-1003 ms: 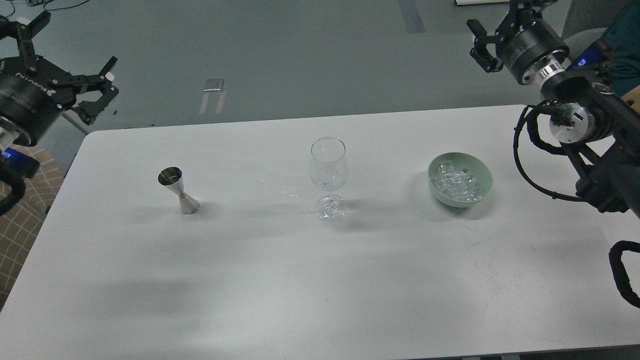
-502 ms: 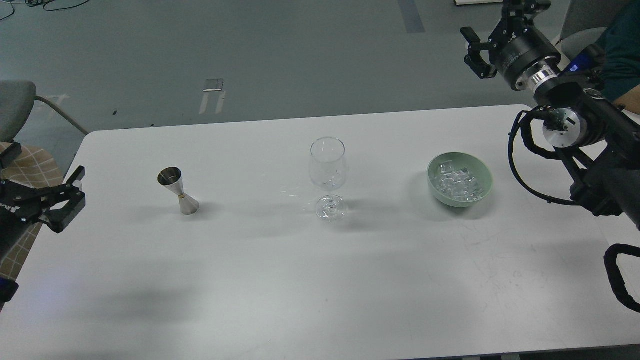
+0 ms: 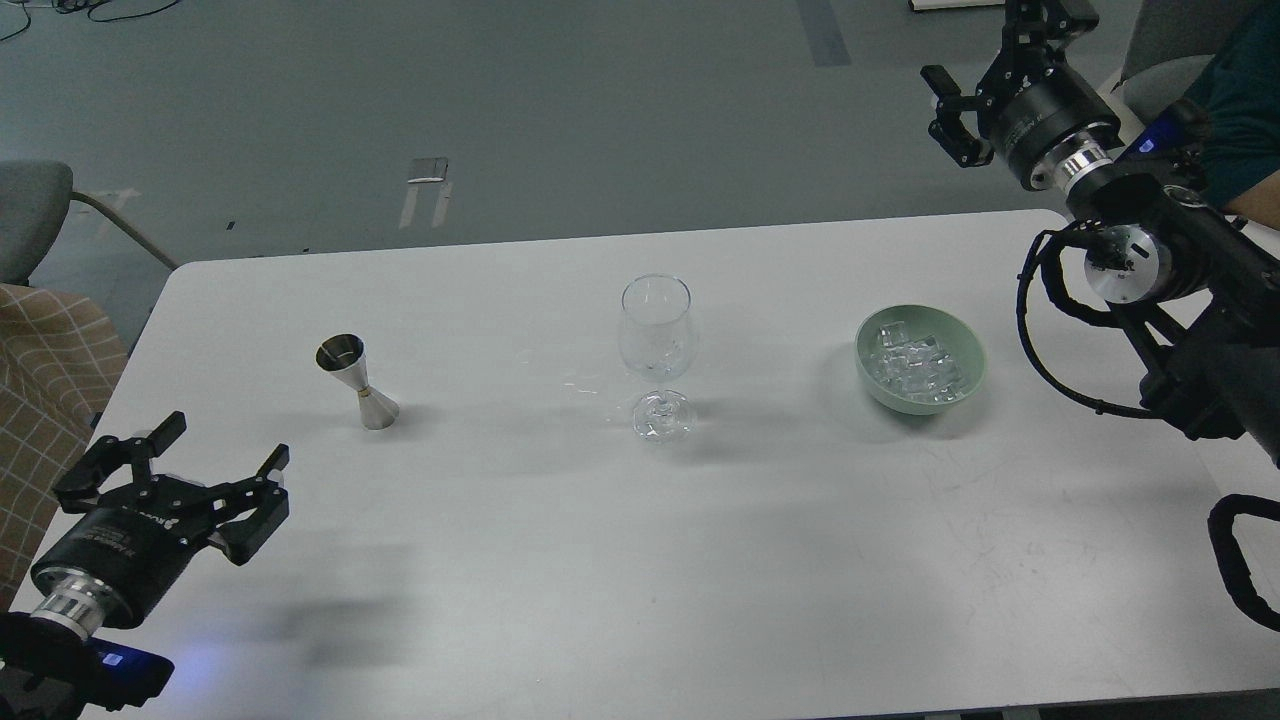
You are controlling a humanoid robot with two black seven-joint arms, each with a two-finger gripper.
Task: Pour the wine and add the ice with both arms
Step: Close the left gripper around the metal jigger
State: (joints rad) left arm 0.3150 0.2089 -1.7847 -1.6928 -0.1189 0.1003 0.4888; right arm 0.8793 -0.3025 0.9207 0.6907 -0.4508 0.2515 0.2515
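Observation:
A clear wine glass (image 3: 656, 345) stands upright and empty near the middle of the white table (image 3: 600, 560). A steel jigger (image 3: 358, 383) stands to its left. A green bowl (image 3: 921, 358) to its right holds several clear ice cubes (image 3: 912, 364). My left gripper (image 3: 180, 478) is open and empty, low over the table's front left, well short of the jigger. My right gripper (image 3: 985, 75) is open and empty, raised beyond the table's far right edge, above and behind the bowl.
A grey chair (image 3: 35, 215) and a chequered cloth (image 3: 45, 380) lie off the table's left edge. A person in a teal top (image 3: 1245, 100) is at the far right. My right arm's cables (image 3: 1050, 330) loop beside the bowl.
My left gripper has swung down from the upper left to low over the table's front left. My right gripper has shifted slightly down. Glass, jigger and bowl have not moved.

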